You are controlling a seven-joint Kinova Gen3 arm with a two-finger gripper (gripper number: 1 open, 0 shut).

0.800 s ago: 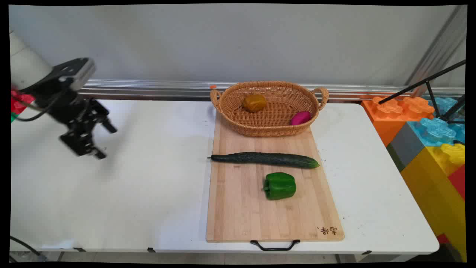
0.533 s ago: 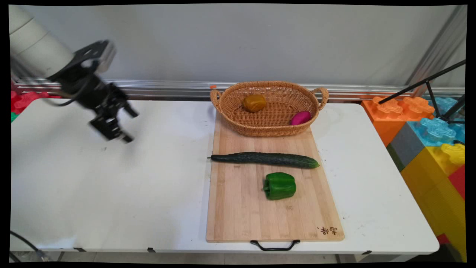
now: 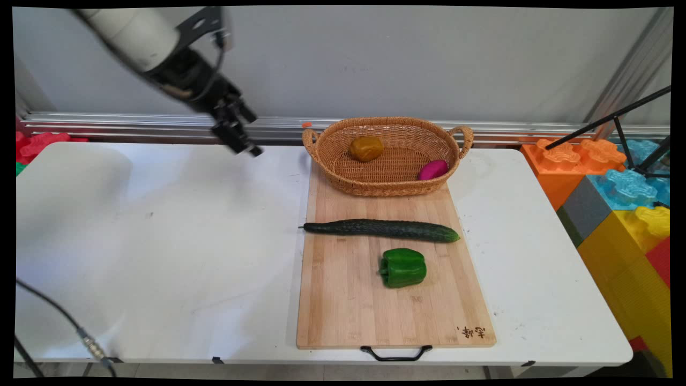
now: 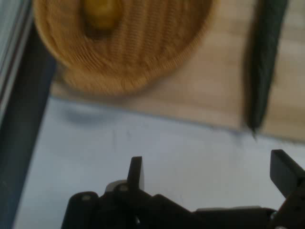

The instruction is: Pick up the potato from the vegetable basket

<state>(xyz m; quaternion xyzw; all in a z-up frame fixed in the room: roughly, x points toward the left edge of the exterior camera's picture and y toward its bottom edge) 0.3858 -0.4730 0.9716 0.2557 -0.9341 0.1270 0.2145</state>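
Gripper (image 3: 240, 140) hangs wide open and empty above the table (image 3: 161, 241) left of the basket (image 3: 343, 185), cucumber (image 3: 381, 229) and pepper (image 3: 403, 267) lying untouched on the board (image 3: 343, 305).

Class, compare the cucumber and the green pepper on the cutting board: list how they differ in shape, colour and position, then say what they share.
The cucumber is long and slender; the green pepper is short and blocky. The cucumber is dark green, the pepper brighter green. The cucumber lies across the board, nearer the basket; the pepper sits nearer the board's handle. Both rest on the cutting board, untouched, far from the gripper.
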